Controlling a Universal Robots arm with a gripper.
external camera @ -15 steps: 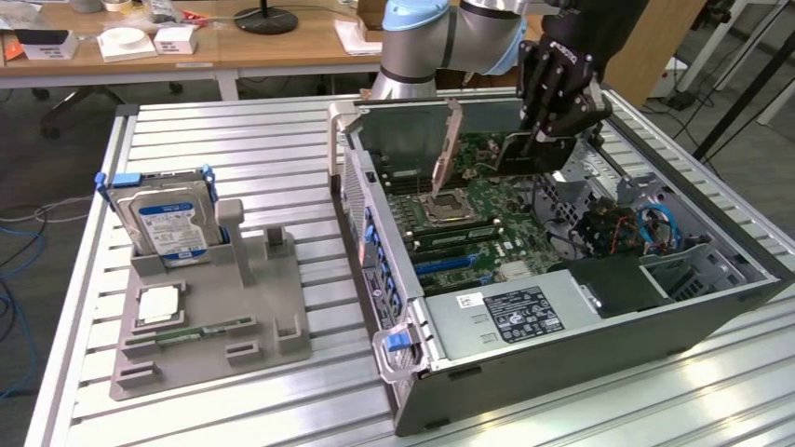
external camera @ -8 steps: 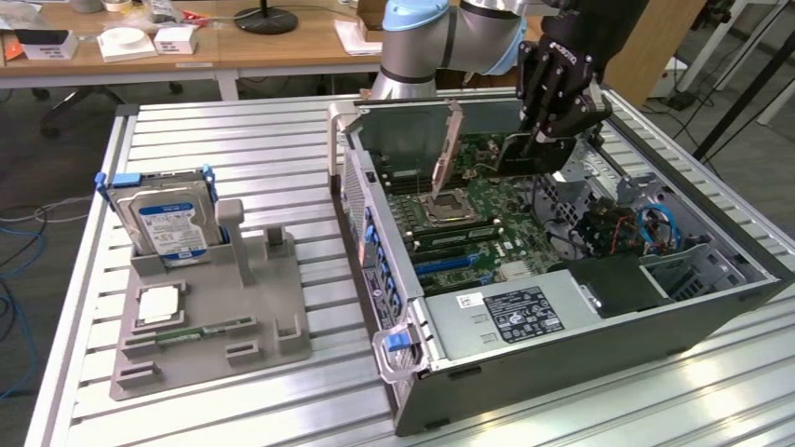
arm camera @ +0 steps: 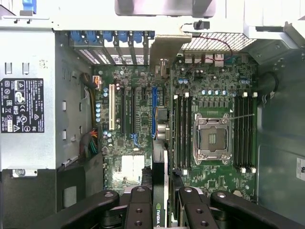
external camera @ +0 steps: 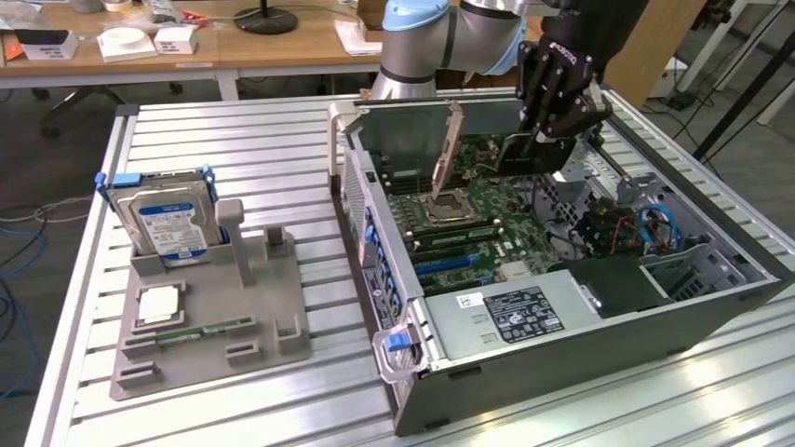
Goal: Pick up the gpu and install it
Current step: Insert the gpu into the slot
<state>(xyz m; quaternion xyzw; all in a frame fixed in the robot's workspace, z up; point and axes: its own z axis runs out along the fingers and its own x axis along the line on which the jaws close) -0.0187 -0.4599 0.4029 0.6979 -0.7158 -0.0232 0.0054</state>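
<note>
- One gpu (arm camera: pixel 160 212) hangs inside the open computer case (external camera: pixel 597 345), jaws clamped on it, above the motherboard (arm camera: pixel 128 140)
- Held edge-on, parallel to the expansion slots (arm camera: pixel 154 107), bracket (arm camera: pixel 164 47) toward the case's rear wall, likely so it seats straight down

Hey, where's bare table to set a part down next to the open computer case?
Bare slats lie between the grey holder and the computer case, and behind the holder toward the far edge of the table. Inside the case is crowded: the gripper holds the gpu over the motherboard.
</note>
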